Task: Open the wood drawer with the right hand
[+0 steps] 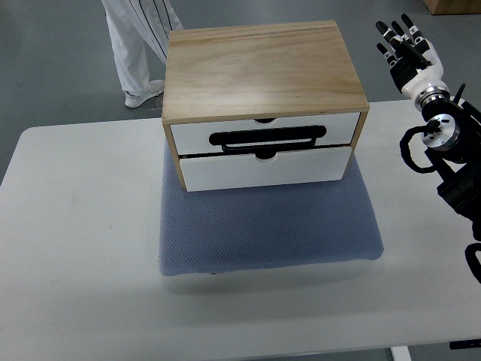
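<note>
At eleven o'clock you see a person's white striped trouser legs (137, 37) standing past the long white table (75, 248). Centre frame, your light wooden two-drawer chest (259, 71) sits on a blue-grey textured mat (263, 233); both white drawer fronts look flush, the upper one (338, 128) carrying a black bar handle (267, 138). Over at two o'clock, your right hand (404, 41) hovers well apart from the chest, black-tipped fingers (397, 30) extended and holding nothing.
</note>
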Controlling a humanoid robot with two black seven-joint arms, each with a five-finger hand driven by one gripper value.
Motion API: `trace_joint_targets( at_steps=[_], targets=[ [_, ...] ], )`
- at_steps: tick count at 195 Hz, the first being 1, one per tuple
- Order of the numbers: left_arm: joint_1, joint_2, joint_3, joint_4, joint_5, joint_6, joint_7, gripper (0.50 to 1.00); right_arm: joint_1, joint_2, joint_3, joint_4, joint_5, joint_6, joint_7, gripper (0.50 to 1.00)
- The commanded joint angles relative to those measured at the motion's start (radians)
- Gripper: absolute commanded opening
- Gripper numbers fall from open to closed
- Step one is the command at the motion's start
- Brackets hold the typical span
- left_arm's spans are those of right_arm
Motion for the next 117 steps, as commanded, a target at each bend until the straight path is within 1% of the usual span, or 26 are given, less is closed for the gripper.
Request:
trace_joint_targets(
  at_steps=[1,62,63,65,105,115,116,117],
  targets=[
    [0.000,0.000,0.000,0.000,0.000,0.000,0.000,1.000,0.001,-0.007,-0.008,0.001,0.000,0.000,0.000,0.944],
    [0.000,0.000,0.000,0.000,0.000,0.000,0.000,1.000,0.034,-0.046,-0.044,0.002,0.003,-0.005,-0.001,0.944],
    [0.000,0.000,0.000,0.000,0.000,0.000,0.000,1.000,0.049,-0.070,-0.096,0.002,0.003,-0.008,-0.001,0.944],
    [0.000,0.000,0.000,0.000,0.000,0.000,0.000,1.000,0.052,-0.078,-0.112,0.002,0.005,-0.008,-0.001,0.944],
    [0.000,0.000,0.000,0.000,0.000,0.000,0.000,1.000,0.169,-0.234,-0.348,0.002,0.006,0.000,-0.008,0.944],
    [0.000,0.000,0.000,0.000,0.000,0.000,0.000,1.000,0.169,-0.234,-0.348,0.002,0.006,0.000,-0.008,0.944],
    [0.000,0.000,0.000,0.000,0.000,0.000,0.000,1.000,0.207,-0.280,-0.427,0.002,-0.001,0.003,-0.009,0.944],
    [0.000,0.000,0.000,0.000,0.000,0.000,0.000,1.000,0.207,-0.280,-0.428,0.002,-0.002,0.003,-0.009,0.944]
  ],
)
